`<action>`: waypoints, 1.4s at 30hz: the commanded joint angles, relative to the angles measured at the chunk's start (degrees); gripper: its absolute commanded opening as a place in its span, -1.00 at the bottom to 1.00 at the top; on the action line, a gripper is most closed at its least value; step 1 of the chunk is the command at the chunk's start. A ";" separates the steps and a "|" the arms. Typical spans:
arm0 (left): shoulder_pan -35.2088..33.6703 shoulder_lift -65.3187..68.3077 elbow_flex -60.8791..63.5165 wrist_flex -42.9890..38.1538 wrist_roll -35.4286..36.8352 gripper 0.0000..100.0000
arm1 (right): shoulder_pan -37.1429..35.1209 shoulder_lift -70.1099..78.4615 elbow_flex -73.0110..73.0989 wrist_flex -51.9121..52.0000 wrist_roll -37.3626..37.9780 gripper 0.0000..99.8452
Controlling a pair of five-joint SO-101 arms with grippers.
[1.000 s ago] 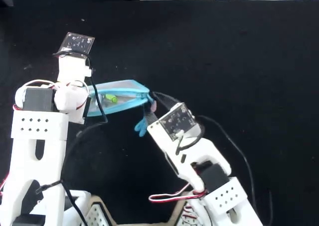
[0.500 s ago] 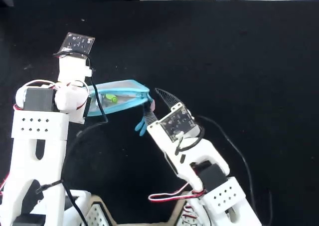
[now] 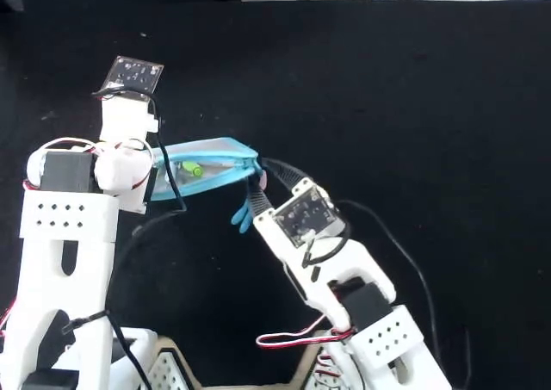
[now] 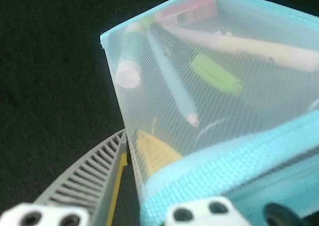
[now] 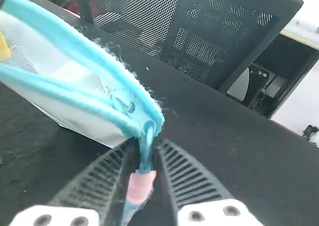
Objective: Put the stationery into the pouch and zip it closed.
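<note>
Pouch [image 4: 209, 86]: translucent plastic sheet with a fine mesh pattern, slightly glossy. Its edge band is turquoise woven cloth with a fuzzy nap. Zip pull [image 5: 140, 182]: turquoise cord with a soft, matt pink sleeve. Right claw [image 5: 145, 145]: matt ribbed plastic. Arm housings [image 3: 65, 226]: smooth white plastic. Surface [image 3: 413, 106]: matt black cloth.

The right gripper [image 3: 262, 183] had swung its outer finger wide, away from the end of the pouch [image 3: 207, 168], half a second ago. It has now drawn that finger back in, so the jaws stand pinched close on the zip pull [image 5: 140, 182], much as they did a second ago. Its wrist has also slipped a touch left, toward the pouch.
</note>
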 commanded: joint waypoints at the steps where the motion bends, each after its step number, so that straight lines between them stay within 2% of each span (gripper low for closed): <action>1: -0.31 2.37 4.88 1.05 -0.53 -0.94 | 0.79 -1.36 -0.75 -1.85 0.26 -0.98; 9: 0.40 2.37 5.93 0.62 -0.53 -0.94 | 6.15 -1.36 -1.80 -2.90 0.09 -0.98; 23: 0.31 1.76 5.41 0.62 0.00 -0.94 | 6.24 -0.84 -14.11 10.02 0.53 -0.98; 26: 0.40 1.76 3.91 0.62 2.11 -0.94 | 6.24 -0.84 -18.15 12.22 0.88 -0.98; 34: -0.13 0.35 -2.59 2.46 3.69 -0.94 | -2.02 -0.75 -23.96 18.90 3.34 -0.98; 36: -0.13 -1.67 -5.32 4.84 5.01 -0.89 | -2.46 -0.75 -23.96 18.46 3.25 -0.98; 40: -0.13 -7.38 -11.65 8.88 6.77 -0.59 | -2.46 1.27 -25.27 18.37 3.25 -0.98; 42: -0.13 -10.11 -12.44 8.70 7.47 -0.52 | -2.29 4.62 -27.47 18.37 3.25 -0.98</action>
